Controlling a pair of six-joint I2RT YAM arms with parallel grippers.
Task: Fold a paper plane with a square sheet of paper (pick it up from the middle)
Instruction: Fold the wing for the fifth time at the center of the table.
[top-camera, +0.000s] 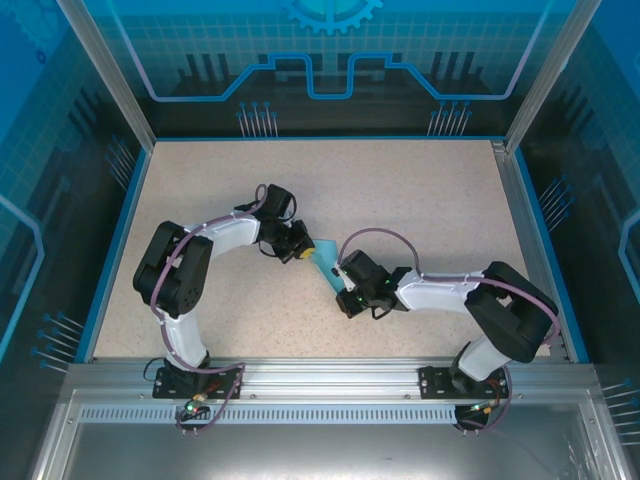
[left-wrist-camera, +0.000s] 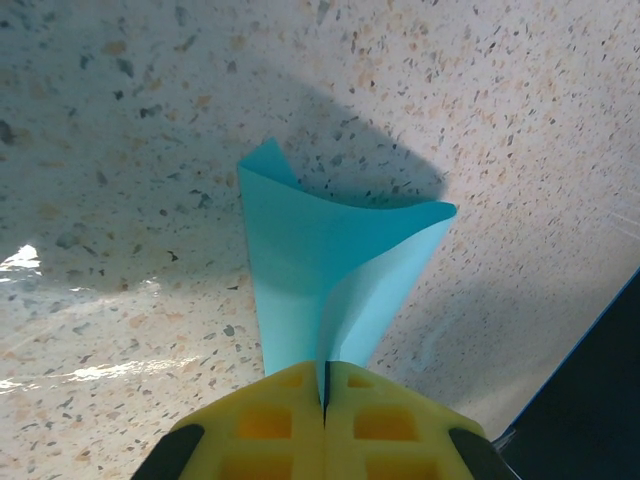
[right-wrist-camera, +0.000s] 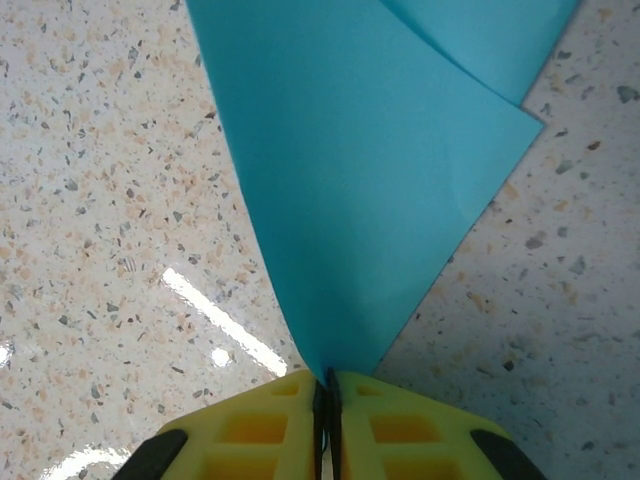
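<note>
The light-blue sheet of paper (top-camera: 324, 258) hangs folded between both arms above the middle of the table. In the left wrist view the paper (left-wrist-camera: 325, 270) runs up from my left gripper (left-wrist-camera: 326, 385), whose yellow jaws are pressed together on its folded edge, and it flares open at the far end. In the right wrist view the paper (right-wrist-camera: 370, 170) fans out from a corner at my right gripper (right-wrist-camera: 327, 385), jaws slightly open. From above, the left gripper (top-camera: 300, 250) holds the upper-left end and the right gripper (top-camera: 340, 285) is at the lower-right end.
A speckled beige tabletop (top-camera: 420, 210) lies below, framed by a blue rim (top-camera: 115, 250) and metal posts. The two arm bases sit on the aluminium rail (top-camera: 330, 375) at the near edge. Blue printed walls enclose the back and sides.
</note>
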